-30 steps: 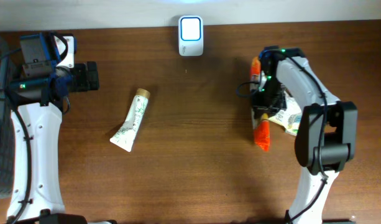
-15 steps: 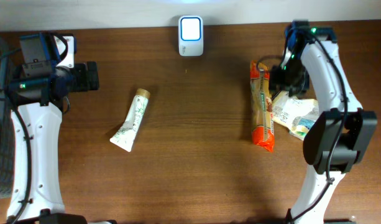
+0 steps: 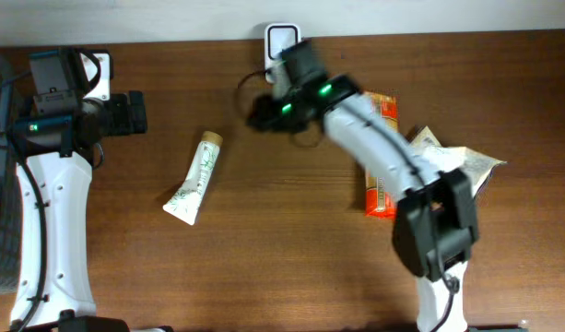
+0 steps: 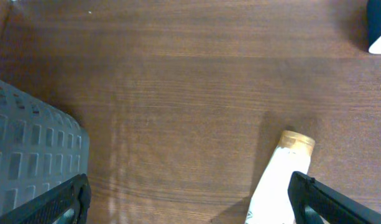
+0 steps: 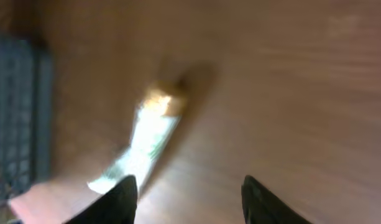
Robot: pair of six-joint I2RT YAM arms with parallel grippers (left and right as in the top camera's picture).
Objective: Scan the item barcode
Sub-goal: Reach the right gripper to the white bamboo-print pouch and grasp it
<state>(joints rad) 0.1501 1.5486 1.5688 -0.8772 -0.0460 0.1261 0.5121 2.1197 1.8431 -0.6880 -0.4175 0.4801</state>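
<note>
Wood-grain table (image 3: pixel 291 267), seen from overhead: within the last second the right arm has let go of the orange packet (image 3: pixel 379 198), which now lies right of centre beside a crumpled white packet (image 3: pixel 466 166), and has swung left across the table. Its right gripper (image 5: pixel 189 183) now hangs below the white scanner (image 3: pixel 278 37) at the far edge, fingers spread with nothing between them. The move suggests the packet is dealt with and the tube (image 3: pixel 195 177) is next. That tube lies left of centre, slanted, untouched: white with green print, tan cap at its far end, flat crimp nearest. No barcode shows on it. At far left, beside a grey basket (image 4: pixel 28 155), the left gripper (image 4: pixel 187 196) waits, spread wide and empty.
</note>
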